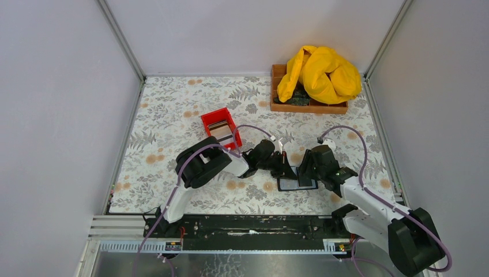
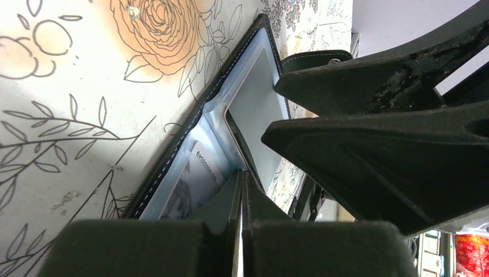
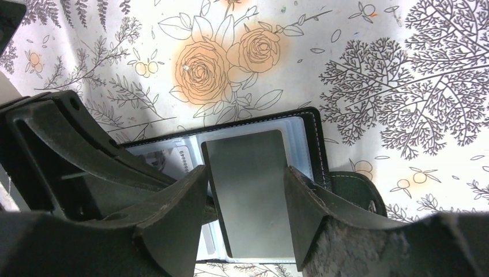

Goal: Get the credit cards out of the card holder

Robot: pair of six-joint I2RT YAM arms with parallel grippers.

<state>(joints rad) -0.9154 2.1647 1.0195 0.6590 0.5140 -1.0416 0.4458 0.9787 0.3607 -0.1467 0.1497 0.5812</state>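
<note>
The card holder lies open on the floral table, black rim around grey-blue sleeves. My left gripper is shut, its tips pressing the holder's left inner face beside a white numbered card in a sleeve. My right gripper has its jaws part open just above a grey credit card, which sits over the right sleeves with one end raised. In the top view the left gripper and the right gripper meet over the holder.
A small red bin with cards in it stands left of the grippers. At the back right, a brown wooden tray holds a yellow cloth. Walls enclose the table on three sides.
</note>
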